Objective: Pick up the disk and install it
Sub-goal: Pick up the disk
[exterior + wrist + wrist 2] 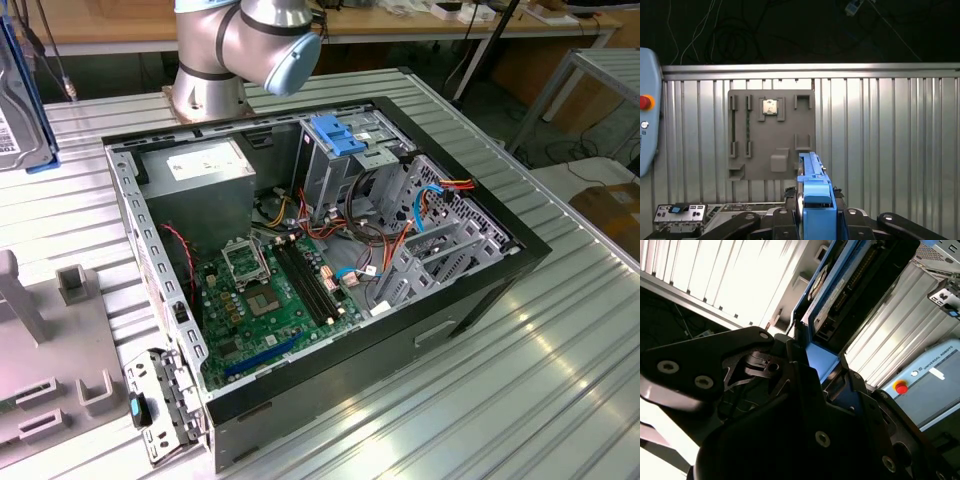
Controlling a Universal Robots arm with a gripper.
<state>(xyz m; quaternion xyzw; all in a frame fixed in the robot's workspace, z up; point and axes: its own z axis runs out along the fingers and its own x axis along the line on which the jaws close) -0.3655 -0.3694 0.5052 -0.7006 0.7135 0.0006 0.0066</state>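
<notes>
The disk (14, 112) hangs at the far edge of the exterior view's left, standing on edge with its silver face and white label showing and a blue rail along its right side. In the first wrist view the disk (815, 192) appears edge-on, its blue rail clamped between black fingers (784, 222). My gripper (816, 222) is shut on it, above the ribbed table. The second wrist view shows the disk (850, 287) and its blue rail running out from my gripper (815, 365). The open computer case (455, 305) lies on its side, apart from the disk.
Inside the case stand a metal cage with a blue top (340, 135), a grey power-supply box (200, 170) and the green motherboard (280, 300). A grey fixture plate (771, 145) carrying a chip (770, 106) lies below the disk. A pendant with a red button (645, 102) lies nearby.
</notes>
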